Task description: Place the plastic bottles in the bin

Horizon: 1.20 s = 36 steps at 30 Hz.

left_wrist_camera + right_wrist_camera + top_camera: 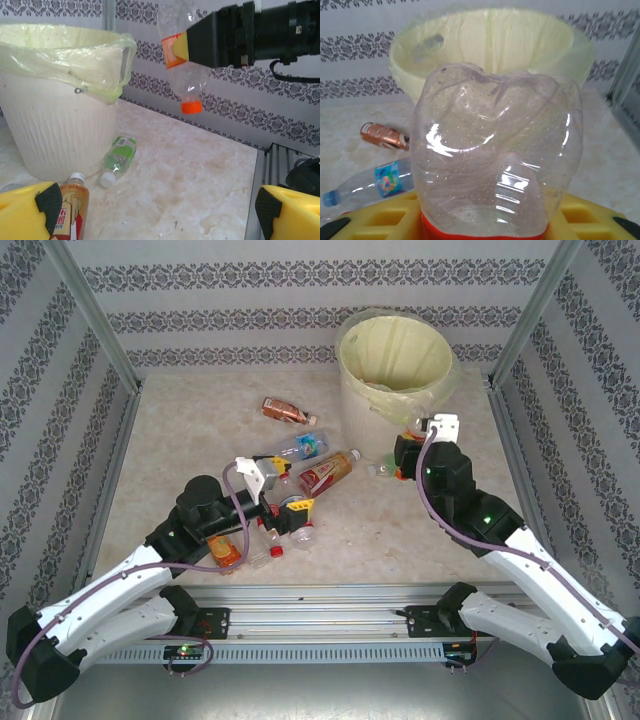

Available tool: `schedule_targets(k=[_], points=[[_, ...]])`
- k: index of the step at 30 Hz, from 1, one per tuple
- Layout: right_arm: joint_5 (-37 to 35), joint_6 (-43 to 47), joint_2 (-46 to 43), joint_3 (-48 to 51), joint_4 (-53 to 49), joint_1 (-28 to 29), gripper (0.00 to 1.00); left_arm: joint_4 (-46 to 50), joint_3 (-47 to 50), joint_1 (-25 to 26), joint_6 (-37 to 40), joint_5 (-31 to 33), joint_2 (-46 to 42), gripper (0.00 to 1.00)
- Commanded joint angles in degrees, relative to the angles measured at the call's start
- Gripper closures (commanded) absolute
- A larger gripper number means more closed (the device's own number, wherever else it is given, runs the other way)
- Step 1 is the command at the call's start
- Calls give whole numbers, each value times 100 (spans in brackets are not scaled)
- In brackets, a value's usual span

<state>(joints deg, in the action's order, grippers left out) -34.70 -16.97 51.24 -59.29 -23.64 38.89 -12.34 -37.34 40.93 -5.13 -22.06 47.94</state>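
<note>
Bottles lie scattered on the tabletop (pixel 420 530) left of the bin (pixel 358 405), and one hangs in the air at the bin's near side. That clear bottle (pixel 189 75), with an orange label and orange cap, points cap-down. The right fingers (pixel 380 222) are clamped on it around the label. From the right wrist its dimpled base faces the camera, with the bin's bag-lined mouth beyond. In the top view it sits just outside the bin's near wall, not over the opening. How high it hangs against the rim is hard to judge.

A green bottle (pixel 120 155) with a white cap lies on its side at the foot of the bin, just beside the wall. Left of the bin lies a red-label bottle (pixel 328 472), its cap end toward the bin. A blue-label bottle (pixel 300 447) lies just past it, farther from the bin. A brown bottle (pixel 285 410) lies alone, farther left again and apart from the others. Farthest from the bin, a heap (pixel 260 540) of more bottles lies by the left arm, an orange bottle (pixel 225 552) among them.

The left fingers (pixel 25 210) are spread wide, high over the tabletop between the heap and the red-label bottle. They face the bin, and the red-label bottle lies well below them.
</note>
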Motion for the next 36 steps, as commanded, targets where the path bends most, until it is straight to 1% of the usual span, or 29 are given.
schedule_targets(k=[1, 7, 14, 19, 24, 26, 33, 36], points=[[-363, 943, 174, -458, 42, 53, 51, -482, 62, 58, -111, -120, -118, 0], [-70, 1591, 784, -1414, -22, -121, 50, -672, 182, 4, -160, -12, -263, 0], [1172, 1595, 1560, -2461, -164, -1023, 50, -848, 349, -50, -147, 507, -606, 0], [2019, 1454, 2287, -3346, -458, -1696, 50, -828, 360, -59, -87, 603, -702, 0], [2708, 1297, 3228, -4530, -994, -2186, 49, -740, 336, -75, -15, 640, -681, 0], [2870, 1232, 3616, -5039, -1291, -2303, 49, -687, 318, -76, 18, 669, -673, 0], [3348, 1080, 5299, -6952, -2591, -2570, 49, -449, 238, -85, 152, 791, -642, 0], [3447, 994, 5915, -7672, -3054, -2623, 49, -421, 236, -85, 143, 834, -611, 0]])
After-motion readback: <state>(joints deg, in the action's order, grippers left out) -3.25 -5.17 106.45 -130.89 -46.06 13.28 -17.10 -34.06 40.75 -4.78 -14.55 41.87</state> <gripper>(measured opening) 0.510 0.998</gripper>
